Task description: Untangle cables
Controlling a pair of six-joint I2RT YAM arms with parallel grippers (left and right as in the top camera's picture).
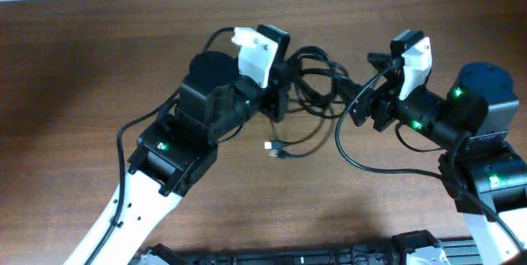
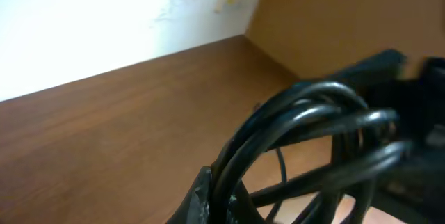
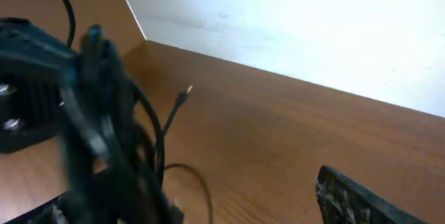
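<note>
The black cables [image 1: 317,80] hang in a tangled bunch between my two grippers, lifted above the brown table [image 1: 99,67]. One strand drops to a silvery plug [image 1: 276,148] hanging above the wood. My left gripper [image 1: 288,84] is shut on the left side of the bunch; in the left wrist view the cables [image 2: 306,120] run through its jaws [image 2: 222,203] beside one finger [image 2: 201,196]. My right gripper [image 1: 356,100] stands open at the right side of the tangle. In the right wrist view the blurred cables [image 3: 104,133] cover its left side and one finger [image 3: 361,203] shows at right, far from them.
A thin cable end with a small plug [image 3: 186,92] sticks up over the table. A black loop [image 1: 370,162] curves below the right gripper toward the right arm. A white wall [image 3: 313,29] borders the table's far edge. The left gripper's body [image 3: 28,78] shows in the right wrist view.
</note>
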